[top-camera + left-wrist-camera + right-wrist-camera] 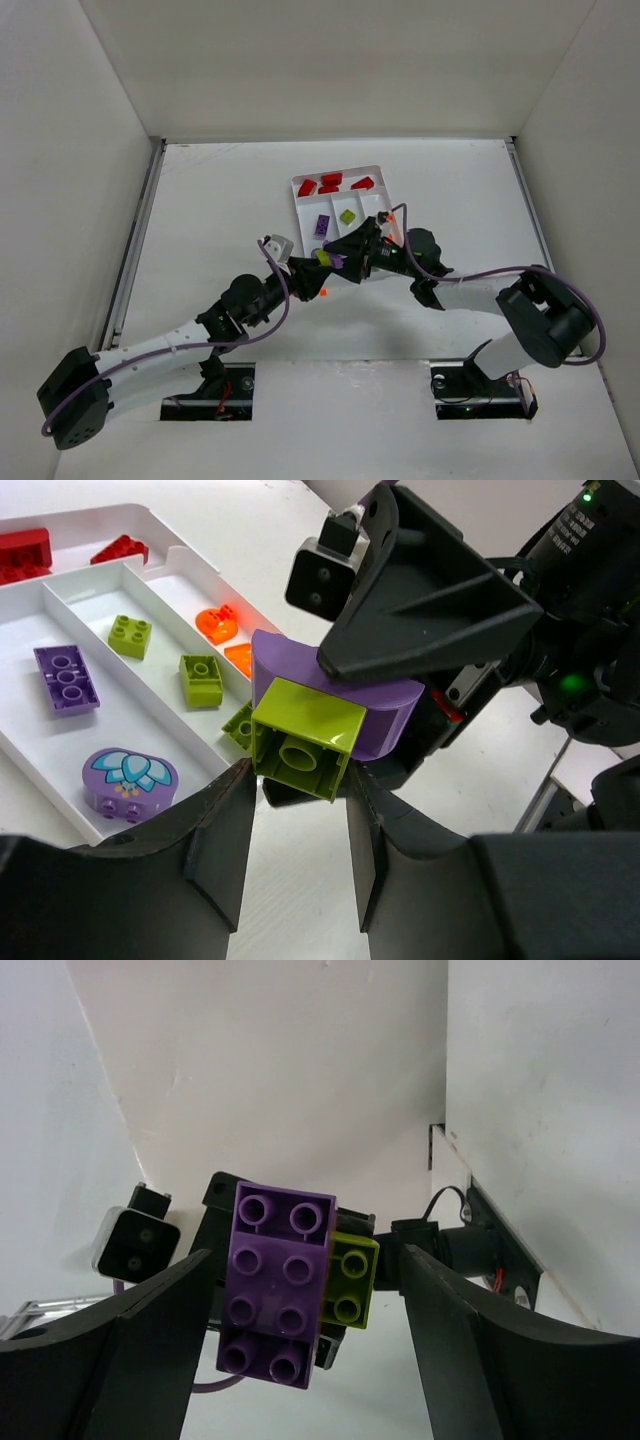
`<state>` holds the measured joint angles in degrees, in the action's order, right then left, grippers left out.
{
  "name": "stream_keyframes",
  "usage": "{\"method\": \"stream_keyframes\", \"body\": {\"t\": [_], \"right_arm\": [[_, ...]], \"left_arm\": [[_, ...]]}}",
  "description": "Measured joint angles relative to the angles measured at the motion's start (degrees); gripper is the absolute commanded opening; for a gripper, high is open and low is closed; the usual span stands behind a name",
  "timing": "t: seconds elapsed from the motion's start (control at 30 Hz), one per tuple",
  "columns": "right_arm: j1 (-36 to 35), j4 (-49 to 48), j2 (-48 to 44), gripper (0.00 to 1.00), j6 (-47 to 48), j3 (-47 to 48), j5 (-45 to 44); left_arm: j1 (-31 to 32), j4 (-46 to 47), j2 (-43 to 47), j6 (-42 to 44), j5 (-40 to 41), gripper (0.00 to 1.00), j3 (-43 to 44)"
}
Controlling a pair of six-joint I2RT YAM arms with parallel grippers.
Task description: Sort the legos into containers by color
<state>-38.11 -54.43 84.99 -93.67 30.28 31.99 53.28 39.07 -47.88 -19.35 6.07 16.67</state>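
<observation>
1. While the lime brick (305, 735) and the purple brick (275, 1285) cling together, neither can go in by colour; the pair hangs above the bench (220, 200), just short of the tray's (150, 730) near end.
2. The left gripper (300, 775) is clamped on the lime brick and the right gripper (305, 1255) is open around the purple one; opposed holds suit pulling the bricks apart, I judge.
3. Red pieces lie in the crosswise section; purple, lime and orange each have their own long section, so both bricks have a home.
</observation>
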Motion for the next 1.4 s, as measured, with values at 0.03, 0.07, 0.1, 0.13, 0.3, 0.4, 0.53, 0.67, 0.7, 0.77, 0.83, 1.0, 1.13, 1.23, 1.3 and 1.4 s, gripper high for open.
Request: {"method": "stream_keyframes", "body": {"t": [0.03,0.07,0.1,0.13,0.3,0.4,0.53,0.67,0.7,0.77,0.83,1.0,1.13,1.23,1.3,1.4], "right_arm": [[0.3,0.1,-0.2,0.8,0.4,-0.2,0.0],[0.7,0.4,-0.4,0.8,0.9,-0.5,0.0],[1.0,0.8,-0.8,0.8,1.4,-0.6,0.0],[1.2,1.4,-1.3,0.8,2.1,-0.8,0.0],[2.1,8.0,-5.7,0.63,7.7,-1.1,-1.1],[2.1,12.5,-7.8,0.58,11.3,-0.6,-2.0],[1.7,16.2,-8.7,0.53,14.5,0.5,-3.1],[1.0,18.2,-9.1,0.57,16.2,0.8,-3.4],[0.9,18.5,-9.1,0.56,16.6,0.8,-3.5],[0.5,19.0,-9.1,0.52,17.1,0.9,-3.5],[0.4,19.2,-9.1,0.46,17.4,1.0,-3.5],[0.1,20.0,-9.1,0.35,17.8,1.5,-3.9],[0.1,20.3,-9.1,0.23,17.8,1.7,-4.0],[0.2,20.5,-9.2,0.21,17.7,1.7,-4.0],[0.3,20.7,-9.4,0.21,17.8,1.7,-3.9],[1.2,21.3,-10.4,0.21,17.8,1.7,-3.1]], "left_arm": [[0.1,-0.6,0.1,0.0,0.0,0.11,0.0],[0.2,-1.3,0.3,-0.1,0.0,0.11,0.0],[0.3,-2.1,0.6,-0.1,0.0,0.11,0.0],[0.3,-3.0,1.0,-0.1,0.0,0.11,0.0],[0.2,-5.8,3.1,-0.5,0.0,0.11,0.0],[-0.1,-6.3,3.3,-0.7,0.0,0.11,0.0],[-0.1,-6.8,2.7,-0.9,0.0,0.11,0.0],[-0.1,-6.8,1.7,-0.9,0.0,0.12,0.0],[-0.1,-6.8,1.5,-0.9,0.0,0.12,0.0],[-0.1,-6.8,1.2,-0.9,0.0,0.12,0.0],[0.0,-6.9,0.8,-0.9,0.0,0.12,0.0],[0.0,-7.0,0.7,-0.7,0.2,0.12,0.0],[-0.2,-7.1,0.7,-0.7,0.2,0.12,0.0],[-0.2,-7.1,0.7,-0.7,0.2,0.11,0.0],[-0.3,-7.1,0.9,-0.7,0.2,0.11,0.0],[-0.4,-6.8,1.6,-0.7,-0.6,0.11,0.0]]}}
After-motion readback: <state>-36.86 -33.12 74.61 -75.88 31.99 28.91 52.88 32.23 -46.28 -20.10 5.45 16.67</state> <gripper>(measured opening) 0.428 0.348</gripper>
